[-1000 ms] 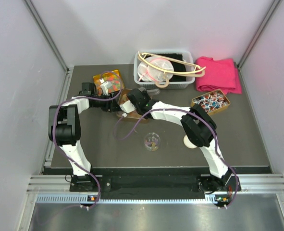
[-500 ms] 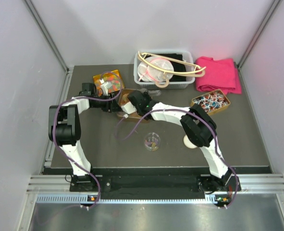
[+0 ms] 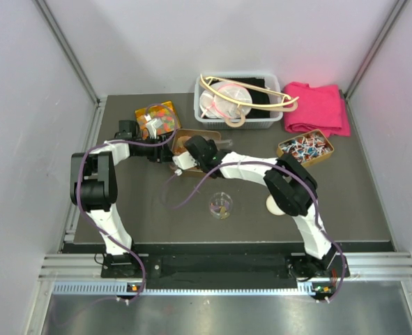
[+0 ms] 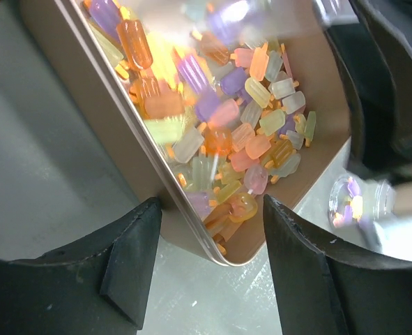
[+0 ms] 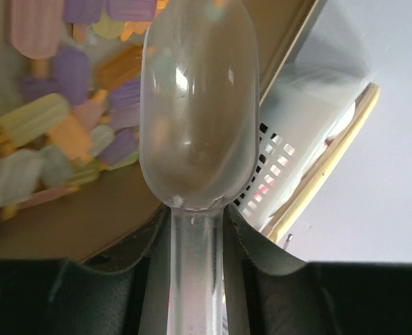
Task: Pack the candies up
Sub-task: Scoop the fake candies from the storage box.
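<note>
The candies point(image 4: 240, 132) are small translucent pieces, orange, yellow, pink and purple, heaped in the low corner of a tilted copper tin point(image 4: 317, 77). My left gripper point(image 4: 212, 206) straddles that corner with a finger against the tin's outer wall. From above, the tin point(image 3: 199, 136) lies mid-table with the left gripper point(image 3: 165, 152) at its left edge. My right gripper point(image 5: 195, 209) is shut on the handle of a clear plastic scoop point(image 5: 197, 105). The scoop's empty bowl hovers over the candies point(image 5: 66, 125). The right gripper point(image 3: 186, 157) sits above the tin.
A small clear cup point(image 3: 220, 204) holding a few pieces stands in front, also in the left wrist view point(image 4: 355, 202). A white ball point(image 3: 274, 205), a tin of wrapped sweets point(image 3: 305, 149), a pink cloth point(image 3: 317, 108), a white basket point(image 3: 261, 120) and an orange box point(image 3: 158, 118) surround them.
The right gripper with the scoop has slid slightly toward the near side over the tin, uncovering the tin's far end. The left arm has stayed put.
</note>
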`<move>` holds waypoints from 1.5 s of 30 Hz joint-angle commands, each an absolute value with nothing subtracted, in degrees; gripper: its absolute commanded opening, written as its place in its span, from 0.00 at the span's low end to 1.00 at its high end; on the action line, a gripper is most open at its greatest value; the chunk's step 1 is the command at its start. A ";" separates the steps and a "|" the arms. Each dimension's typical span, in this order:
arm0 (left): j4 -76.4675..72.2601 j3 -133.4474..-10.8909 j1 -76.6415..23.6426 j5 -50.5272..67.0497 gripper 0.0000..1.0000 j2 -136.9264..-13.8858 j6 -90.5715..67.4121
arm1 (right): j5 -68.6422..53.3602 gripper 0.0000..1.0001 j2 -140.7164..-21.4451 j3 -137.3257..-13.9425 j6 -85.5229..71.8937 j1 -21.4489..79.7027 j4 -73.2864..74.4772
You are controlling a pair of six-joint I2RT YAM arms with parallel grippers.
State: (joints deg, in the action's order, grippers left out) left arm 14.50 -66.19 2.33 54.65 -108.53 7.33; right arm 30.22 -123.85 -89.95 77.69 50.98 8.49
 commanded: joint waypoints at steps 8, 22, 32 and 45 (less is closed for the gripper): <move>12.13 -66.27 2.29 56.16 0.65 -108.37 6.77 | 17.14 0.00 -114.27 -81.04 69.53 57.22 15.99; 13.09 -66.62 2.29 56.16 0.64 -108.28 7.38 | 9.85 0.00 -115.39 -82.62 62.14 57.39 22.32; 13.80 -67.06 2.29 57.92 0.64 -108.90 7.65 | 6.16 0.00 -120.93 -86.30 55.20 57.48 21.27; 13.01 -67.32 2.20 58.27 0.64 -110.21 6.59 | -1.56 0.00 -123.49 -92.54 49.22 57.39 24.86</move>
State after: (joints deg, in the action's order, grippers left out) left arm 14.17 -66.22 2.87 54.57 -109.54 7.33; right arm 10.13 -120.70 -89.97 53.30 55.96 19.75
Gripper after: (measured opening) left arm 0.643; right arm 0.288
